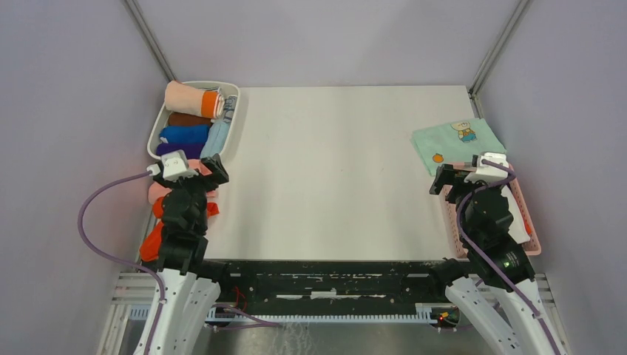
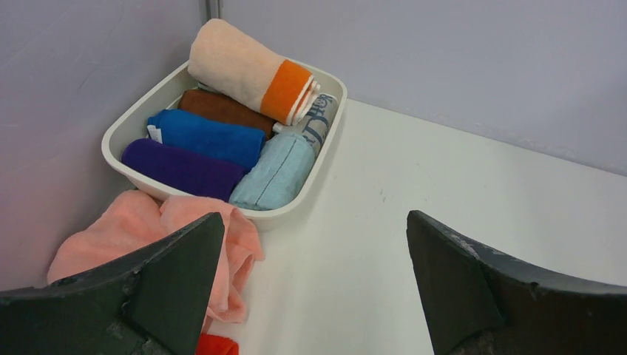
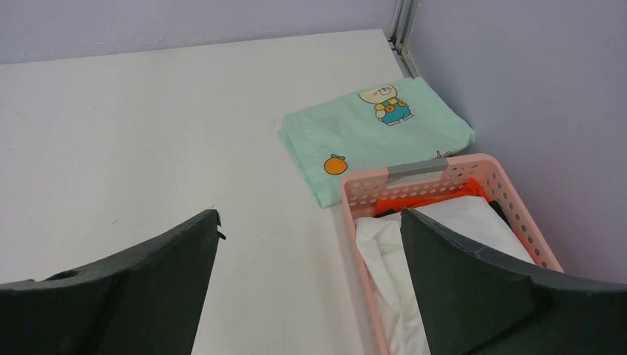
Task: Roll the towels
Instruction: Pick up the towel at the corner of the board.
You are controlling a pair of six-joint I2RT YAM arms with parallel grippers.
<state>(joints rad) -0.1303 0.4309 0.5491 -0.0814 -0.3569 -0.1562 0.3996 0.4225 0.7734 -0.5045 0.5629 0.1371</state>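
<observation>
The pale pink towel (image 2: 126,233) lies crumpled at the counter's (image 2: 444,192) left edge, against the near wall of the white tray (image 2: 292,216). The red-orange towels (image 1: 151,240) are bunched closer to the arm base. The heap seems to run near-to-far along that edge, though the arm hides much of it. The left end effector (image 2: 314,214) hovers above it, spread wide and empty. The right end effector (image 3: 310,211), equally wide, holds nothing beside the pink basket (image 3: 444,164).
</observation>
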